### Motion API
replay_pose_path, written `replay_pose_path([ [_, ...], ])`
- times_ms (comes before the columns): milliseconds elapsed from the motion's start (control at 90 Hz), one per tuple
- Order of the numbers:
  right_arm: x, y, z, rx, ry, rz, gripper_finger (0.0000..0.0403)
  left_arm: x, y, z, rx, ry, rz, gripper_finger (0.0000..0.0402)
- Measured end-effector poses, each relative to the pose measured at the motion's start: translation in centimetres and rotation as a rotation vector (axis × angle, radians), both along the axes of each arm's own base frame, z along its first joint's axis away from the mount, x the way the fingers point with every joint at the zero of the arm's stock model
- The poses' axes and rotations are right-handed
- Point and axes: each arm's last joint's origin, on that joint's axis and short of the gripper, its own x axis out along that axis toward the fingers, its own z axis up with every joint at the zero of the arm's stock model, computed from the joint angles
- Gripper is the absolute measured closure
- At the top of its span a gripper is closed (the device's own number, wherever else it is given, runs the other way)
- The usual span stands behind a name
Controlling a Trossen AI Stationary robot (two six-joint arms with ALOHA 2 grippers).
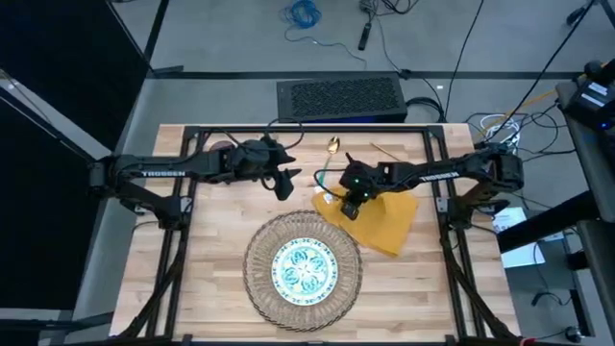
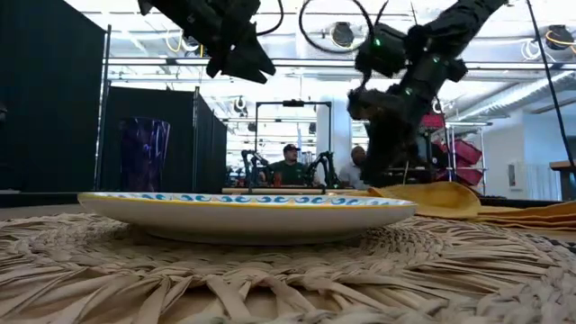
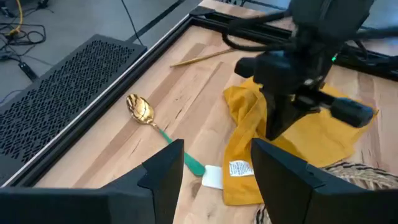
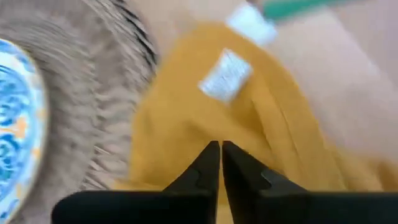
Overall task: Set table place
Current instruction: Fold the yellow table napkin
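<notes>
Woven mat (image 1: 304,270) sits at the near middle of the counter (image 1: 211,250), its near edge close to the counter's front rail. Plate (image 1: 305,268) with teal pattern is centred on the mat, wicker showing all round it.

Yellow napkin (image 1: 378,219) lies crumpled just right of the mat, its left corner touching or overlapping the mat's upper right rim. White tag shows on the cloth (image 4: 225,74). Bare planks lie between the napkin and the right frame rail.

Right tool (image 1: 349,206) is over the napkin's left part, just above the cloth. In the right wrist view its fingers (image 4: 205,167) are pressed together, tips nearly touching, with nothing between them; clenched empty.

Left tool (image 1: 285,185) hangs above the bare planks left of the napkin and behind the mat. Its fingers (image 3: 163,176) stand apart, released, holding nothing.

Spoon (image 3: 163,134), gold bowl and teal handle, lies on the planks near the far rail, its handle end running towards the napkin's tagged corner. A thin gold utensil (image 3: 202,57) lies farther back near the far edge; cannot tell whether it is the fork.

Purple cup (image 2: 145,154) shows in the low view, far left.

Left third of the counter is bare planks but for the purple cup at the back.
</notes>
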Motion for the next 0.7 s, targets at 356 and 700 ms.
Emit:
replay_pose_path([
  [356, 2.4, -3.7, 0.3, -0.067, 0.049, 0.025, 0.0199, 0.0, 0.0, 0.0, -0.002, 0.005, 0.000, 0.0230],
  [700, 6.0, -5.9, -1.6, -0.100, 0.173, 0.123, 0.0158, -0.1, 0.0, -0.2, 0.003, 0.027, -0.005, 0.0230],
])
